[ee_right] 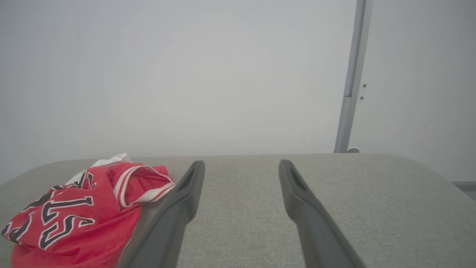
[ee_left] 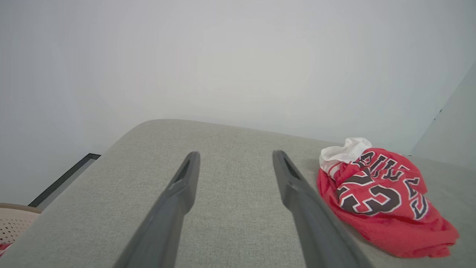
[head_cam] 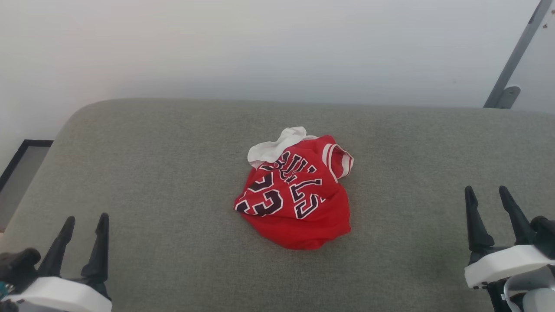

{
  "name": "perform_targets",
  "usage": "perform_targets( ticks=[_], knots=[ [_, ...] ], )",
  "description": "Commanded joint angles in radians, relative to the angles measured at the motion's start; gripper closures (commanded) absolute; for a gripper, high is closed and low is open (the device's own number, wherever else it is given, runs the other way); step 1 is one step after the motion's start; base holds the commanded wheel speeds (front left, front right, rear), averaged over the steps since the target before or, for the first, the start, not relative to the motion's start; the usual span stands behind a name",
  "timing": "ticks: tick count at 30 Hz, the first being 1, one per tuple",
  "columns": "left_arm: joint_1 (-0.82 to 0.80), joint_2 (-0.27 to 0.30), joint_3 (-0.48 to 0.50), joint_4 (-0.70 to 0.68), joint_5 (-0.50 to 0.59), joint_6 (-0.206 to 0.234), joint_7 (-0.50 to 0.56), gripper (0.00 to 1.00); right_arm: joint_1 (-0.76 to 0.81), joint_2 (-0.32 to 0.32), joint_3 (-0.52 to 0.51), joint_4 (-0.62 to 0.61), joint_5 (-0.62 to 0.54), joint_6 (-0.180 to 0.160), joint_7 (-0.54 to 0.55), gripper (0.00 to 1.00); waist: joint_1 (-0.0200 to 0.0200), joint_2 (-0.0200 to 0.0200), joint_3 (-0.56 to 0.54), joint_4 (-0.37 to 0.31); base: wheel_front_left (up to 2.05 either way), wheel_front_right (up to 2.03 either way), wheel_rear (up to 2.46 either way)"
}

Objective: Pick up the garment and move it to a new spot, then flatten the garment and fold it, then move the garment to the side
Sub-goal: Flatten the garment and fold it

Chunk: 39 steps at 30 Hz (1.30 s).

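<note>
Crumpled red BULLS jersey (head_cam: 295,203) sits mid-bench (head_cam: 151,173), ahead of and between the left gripper (head_cam: 86,217) and right gripper (head_cam: 485,189), both spread wide, empty and well clear, right looks marginally nearer.

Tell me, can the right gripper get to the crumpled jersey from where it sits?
Likely yes. The right gripper is open and off to the side of the jersey, and the grey padded surface between them carries nothing. The jersey lies loose in a heap, untouched.
</note>
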State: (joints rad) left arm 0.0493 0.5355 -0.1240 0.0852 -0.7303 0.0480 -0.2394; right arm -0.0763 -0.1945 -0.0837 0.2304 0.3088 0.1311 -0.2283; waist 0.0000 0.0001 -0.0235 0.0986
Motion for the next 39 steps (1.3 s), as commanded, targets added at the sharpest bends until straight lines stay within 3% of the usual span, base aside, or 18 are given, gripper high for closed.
perform_targets(
  ticks=[1,8,18,31,39],
  knots=[
    [-0.018,0.001,-0.005,-0.008,-0.001,0.001,0.009,0.0,-0.001,0.002,0.004,-0.005,-0.002,-0.001,0.003,0.0,0.0,-0.0001,0.002,-0.006,0.0,0.0,0.0],
    [-0.082,0.014,-0.014,0.003,-0.031,-0.025,0.062,0.0,-0.02,0.003,0.031,-0.014,0.006,-0.001,0.006,0.0,0.0,-0.0001,0.019,-0.052,0.0,0.0,0.0],
    [-0.297,0.043,-0.062,0.081,-0.052,-0.074,0.194,0.0,-0.069,0.007,0.078,-0.014,0.02,-0.001,-0.002,0.0,0.0,-0.0001,0.094,-0.176,0.0,0.0,0.0],
    [-0.598,0.078,-0.165,0.219,-0.04,-0.13,0.439,0.0,-0.152,0.015,0.135,0.021,0.054,-0.001,-0.031,0.0,0.0,-0.0001,0.233,-0.311,0.0,0.0,0.0],
    [-0.734,0.07,-0.245,0.316,-0.031,-0.128,0.63,0.0,-0.185,0.019,0.15,0.037,0.069,-0.001,-0.038,0.0,0.0,-0.0001,0.297,-0.349,0.0,0.0,0.0]
  ],
)
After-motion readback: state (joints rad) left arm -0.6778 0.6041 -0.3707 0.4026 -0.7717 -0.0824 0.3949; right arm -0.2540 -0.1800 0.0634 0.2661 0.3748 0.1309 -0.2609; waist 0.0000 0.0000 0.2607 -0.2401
